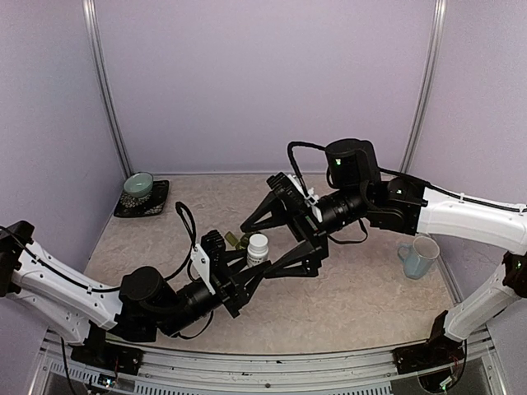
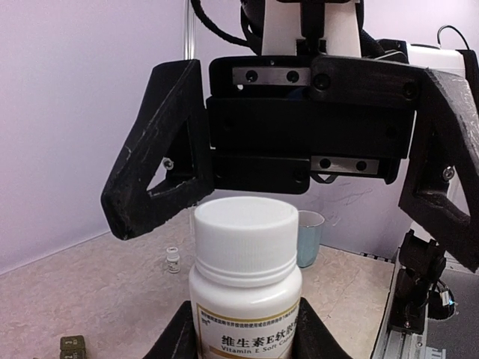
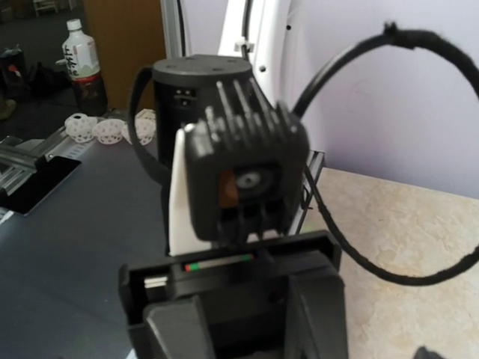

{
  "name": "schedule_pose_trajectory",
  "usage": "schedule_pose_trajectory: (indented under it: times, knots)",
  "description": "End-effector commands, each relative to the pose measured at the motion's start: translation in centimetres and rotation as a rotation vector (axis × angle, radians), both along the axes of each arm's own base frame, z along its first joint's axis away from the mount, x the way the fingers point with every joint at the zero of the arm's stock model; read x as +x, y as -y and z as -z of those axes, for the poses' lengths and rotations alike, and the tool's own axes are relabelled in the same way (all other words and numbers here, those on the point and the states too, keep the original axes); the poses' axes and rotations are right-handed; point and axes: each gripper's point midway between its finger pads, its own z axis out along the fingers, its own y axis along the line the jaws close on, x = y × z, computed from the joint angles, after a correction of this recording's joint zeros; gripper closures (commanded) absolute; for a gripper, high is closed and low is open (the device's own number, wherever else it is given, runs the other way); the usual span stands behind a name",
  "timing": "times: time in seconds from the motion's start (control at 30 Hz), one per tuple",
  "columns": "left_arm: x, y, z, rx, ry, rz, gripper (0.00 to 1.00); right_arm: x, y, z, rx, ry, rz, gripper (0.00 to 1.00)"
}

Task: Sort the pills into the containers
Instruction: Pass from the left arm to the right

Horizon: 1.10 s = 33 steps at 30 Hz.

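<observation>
My left gripper (image 1: 254,265) is shut on a white pill bottle (image 1: 258,247) with its white cap on, and holds it upright. In the left wrist view the bottle (image 2: 245,277) fills the lower middle, with a black finger on each side. My right gripper (image 1: 257,245) is wide open, and its black fingers (image 2: 161,157) stand on either side of the bottle's cap without touching it. The dark green container strip (image 1: 234,239) lies on the table just behind the bottle, mostly hidden. A corner of it shows in the left wrist view (image 2: 72,345). No loose pills show.
A pale blue mug (image 1: 420,257) stands at the right and also shows in the left wrist view (image 2: 310,238). A pale green bowl (image 1: 138,184) sits on a dark mat (image 1: 152,206) at the back left. A tiny vial (image 2: 174,259) stands on the table.
</observation>
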Motion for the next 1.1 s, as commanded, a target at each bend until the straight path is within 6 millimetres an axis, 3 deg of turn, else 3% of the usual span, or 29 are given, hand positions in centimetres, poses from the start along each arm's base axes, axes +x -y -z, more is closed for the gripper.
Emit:
schedule_pose_trajectory:
  times: [0.0, 0.17, 0.6, 0.83, 1.07]
  knots:
    - [0.4, -0.1, -1.0, -0.022, -0.002, -0.013, 0.64, -0.9, 0.2, -0.9, 0.029, 0.006, -0.041, 0.01]
    - [1.3, -0.8, -1.0, -0.033, -0.021, -0.056, 0.64, -1.4, 1.1, -1.2, 0.044, 0.018, -0.038, 0.06]
    - [1.9, -2.2, -1.6, -0.071, -0.033, -0.096, 0.64, -1.5, 2.3, 0.2, -0.001, 0.011, -0.006, 0.14]
    - [0.9, -1.0, -1.4, -0.051, -0.015, -0.026, 0.64, 0.4, 1.2, -0.2, -0.013, 0.022, 0.083, 0.22]
    - [0.2, -0.1, -1.2, -0.022, 0.007, -0.010, 0.64, 1.2, 0.0, -0.1, -0.034, 0.001, 0.092, 0.21]
